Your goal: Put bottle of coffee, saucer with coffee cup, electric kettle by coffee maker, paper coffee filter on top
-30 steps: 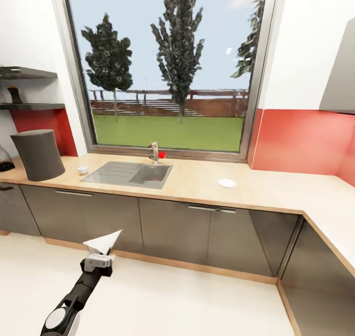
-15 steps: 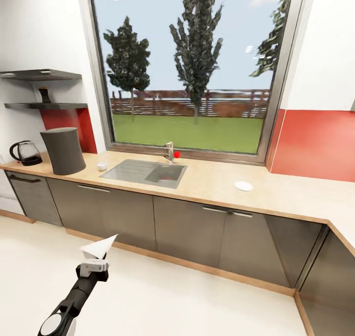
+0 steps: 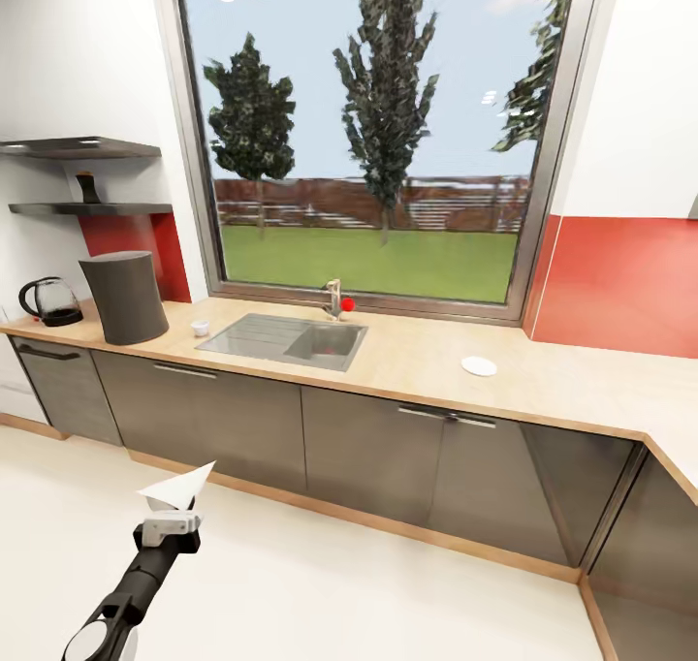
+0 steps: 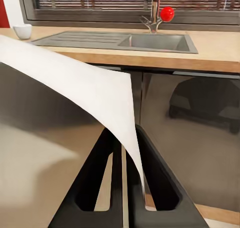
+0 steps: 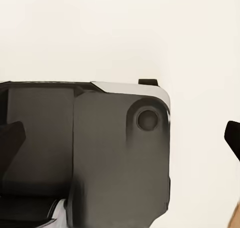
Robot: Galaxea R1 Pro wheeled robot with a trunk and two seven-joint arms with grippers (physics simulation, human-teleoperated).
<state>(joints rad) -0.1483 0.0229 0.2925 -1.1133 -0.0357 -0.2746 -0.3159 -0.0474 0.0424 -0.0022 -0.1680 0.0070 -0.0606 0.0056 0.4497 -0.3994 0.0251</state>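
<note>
The paper coffee filter (image 4: 75,82) hides part of the left fingers (image 4: 95,178); the bottle of coffee (image 3: 88,188) is too small to read.

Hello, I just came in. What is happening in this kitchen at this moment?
A wheeled robot stands on the floor facing the kitchen countertop. Its left gripper is shut on the paper coffee filter, held up in front of the cabinets. On the counter, the coffee maker has the electric kettle on one side and the coffee cup on the other. The saucer lies alone beyond the sink. A dark bottle stands on the kitchen shelf. Nothing lies on top of the coffee maker.
</note>
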